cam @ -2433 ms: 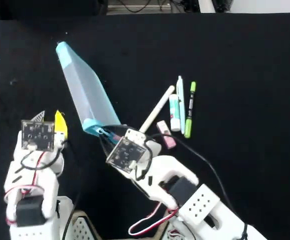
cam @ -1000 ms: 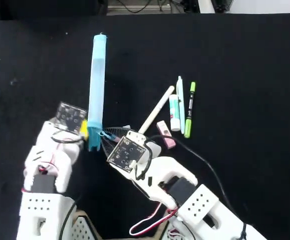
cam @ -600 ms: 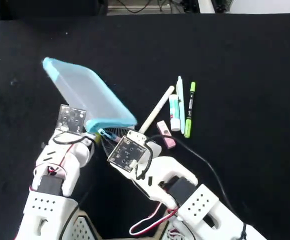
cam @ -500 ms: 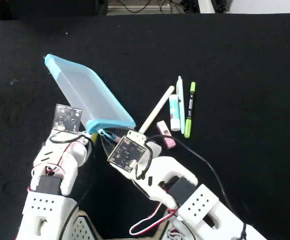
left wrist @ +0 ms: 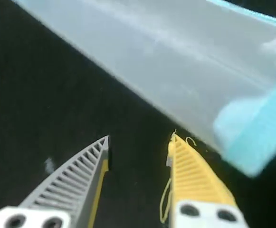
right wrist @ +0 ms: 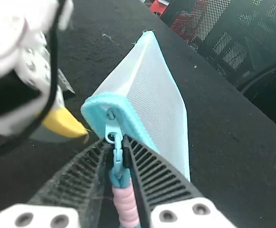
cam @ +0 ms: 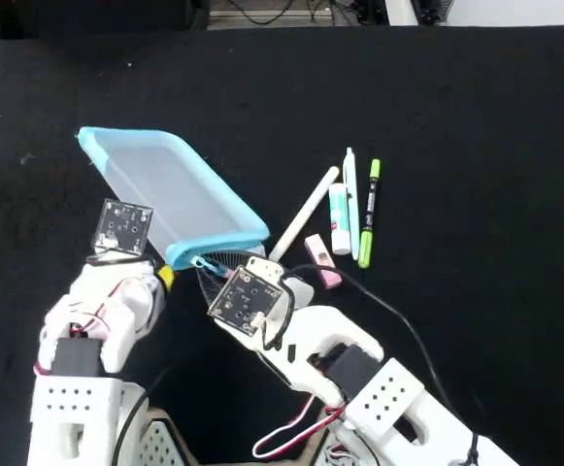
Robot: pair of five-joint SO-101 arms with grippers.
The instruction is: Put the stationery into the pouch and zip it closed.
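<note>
The pale blue pouch sits left of centre in the high view, apparently empty. The right gripper pinches its zipper pull; the left gripper gapes empty beside it. The stationery waits right of centre, so loading and zipping remain.

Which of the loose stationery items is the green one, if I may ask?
The green marker, lying farthest from the pouch, right beside the light blue pen.

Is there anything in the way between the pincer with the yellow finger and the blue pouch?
Nothing visible. The left pincer is open just short of the pouch, with bare black table between them. The right pincer grips the pouch's zipper pull nearby, off to one side.
</note>
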